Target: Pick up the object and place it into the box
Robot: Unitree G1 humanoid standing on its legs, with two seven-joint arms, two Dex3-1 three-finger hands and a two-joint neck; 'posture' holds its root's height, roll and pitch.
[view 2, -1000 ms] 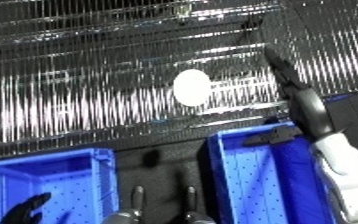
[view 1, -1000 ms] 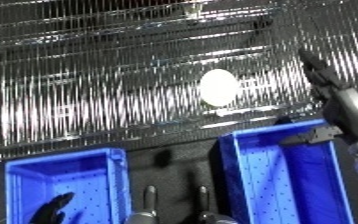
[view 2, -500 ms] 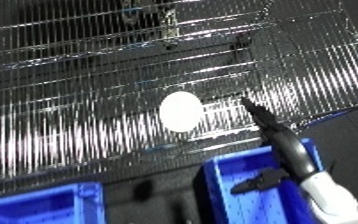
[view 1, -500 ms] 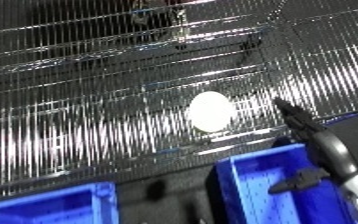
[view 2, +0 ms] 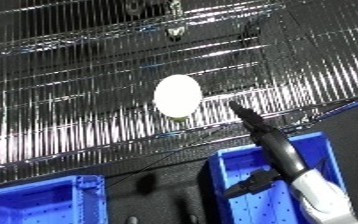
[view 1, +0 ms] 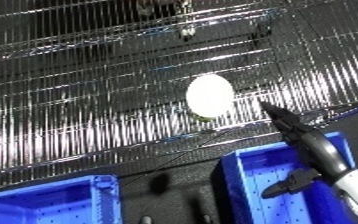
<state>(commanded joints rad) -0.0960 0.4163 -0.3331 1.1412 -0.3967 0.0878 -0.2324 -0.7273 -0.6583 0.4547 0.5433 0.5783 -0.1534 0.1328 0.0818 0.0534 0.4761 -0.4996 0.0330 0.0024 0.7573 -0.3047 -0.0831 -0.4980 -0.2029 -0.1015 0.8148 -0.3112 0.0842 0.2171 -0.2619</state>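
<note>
A white oval object (view 1: 209,95) lies on the ribbed metallic worktop (view 1: 78,125) — just beyond the right hand (view 1: 302,141), whose fingers stretch straight toward it, apart from it, above the right blue bin (view 1: 251,200).

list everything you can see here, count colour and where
round object: one, white, lying on the ribbed surface, upper centre
ribbed surface: one, shiny silver, fills the upper part of the view
bin on the right: one, blue, lower right, under the right arm
bin on the left: one, blue, lower left corner
floor strip: dark, between the two bins
right hand: one, black, fingers stretched out straight toward the white object, tips just short of it, thumb hanging over the right bin
right forearm: one, white and silver, lower right
left hand: not in view
</note>
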